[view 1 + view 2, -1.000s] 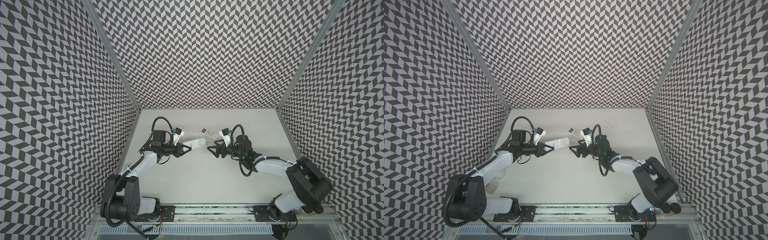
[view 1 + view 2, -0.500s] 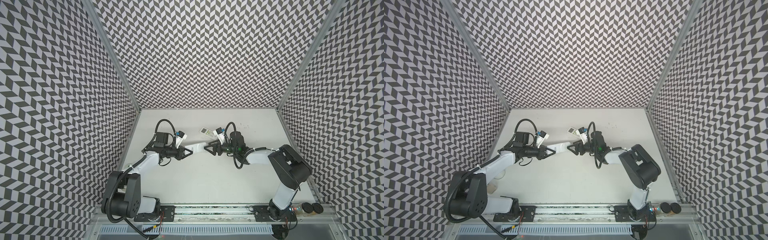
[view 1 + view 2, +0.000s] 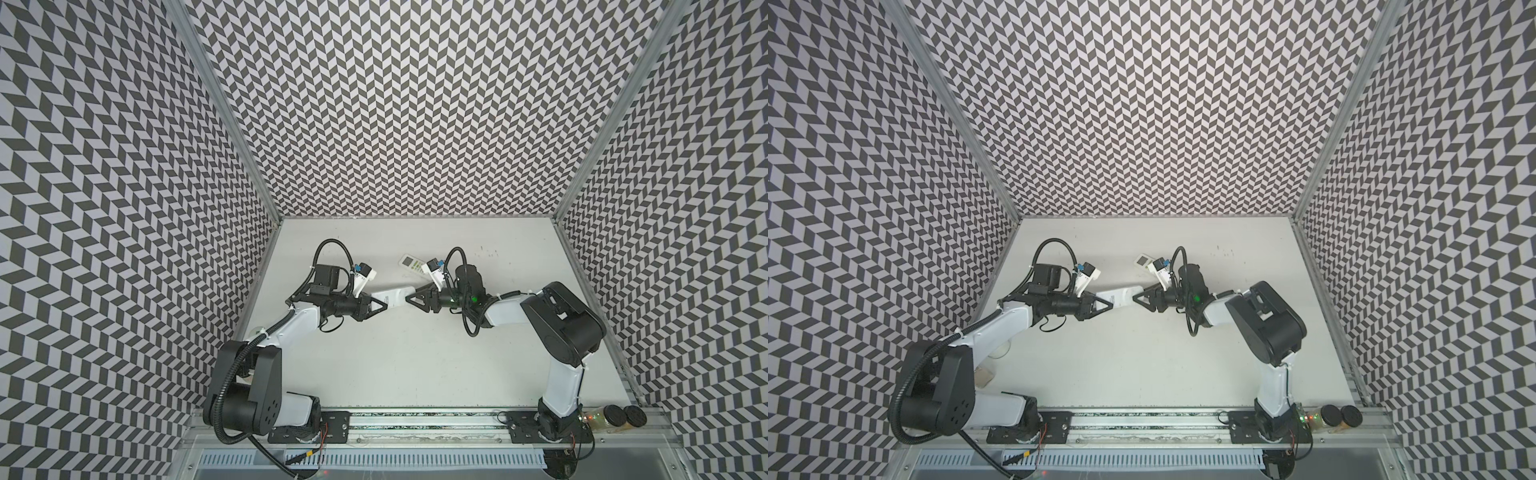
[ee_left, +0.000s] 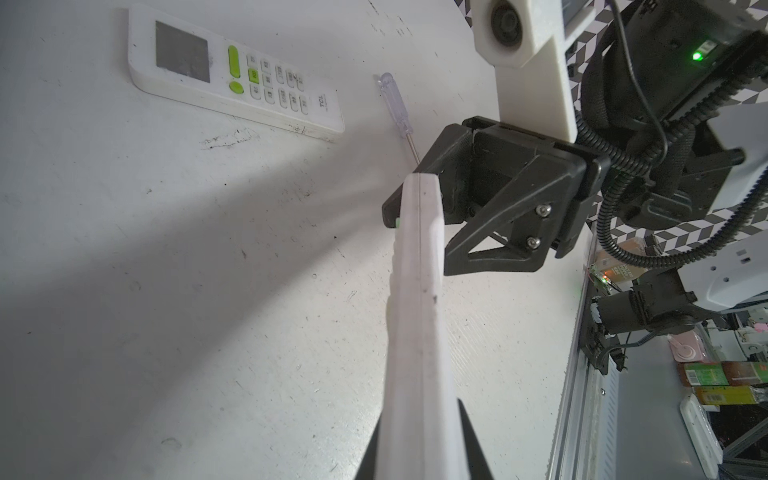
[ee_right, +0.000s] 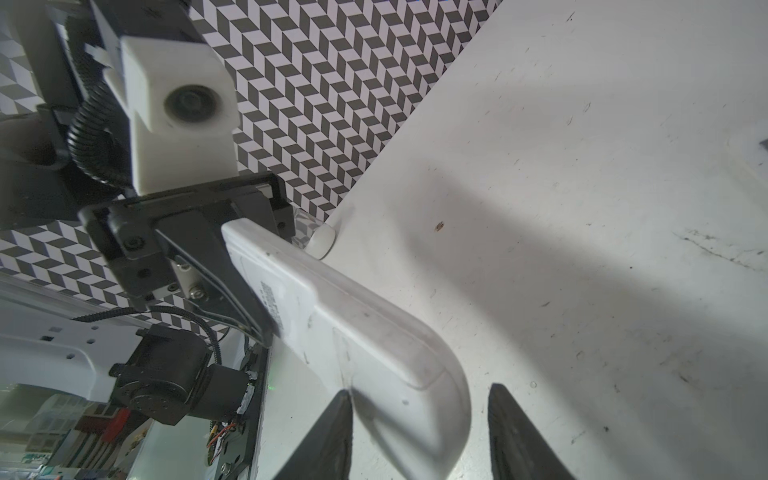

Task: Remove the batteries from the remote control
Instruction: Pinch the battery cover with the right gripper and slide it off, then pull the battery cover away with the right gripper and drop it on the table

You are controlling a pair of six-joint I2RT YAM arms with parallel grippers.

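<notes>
Near spare remote (image 4: pixel 232 75), screwdriver (image 4: pixel 395 106): remote control (image 4: pixel 419 311) in clamped left gripper (image 3: pixel 379 304), right gripper (image 5: pixel 419 392) agape.

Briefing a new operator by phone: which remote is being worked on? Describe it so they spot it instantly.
In the middle of the table, between the two arms, the left gripper clamps one end of a white remote, raised toward the right gripper. Unlike the second remote lying flat behind it, buttons up, this one shows its buttonless back.

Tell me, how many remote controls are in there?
2. The held remote sits off the table in the left arm's jaws, its free end between the right arm's jaws. The second remote lies face up farther back, beside a screwdriver. No others show.
</notes>
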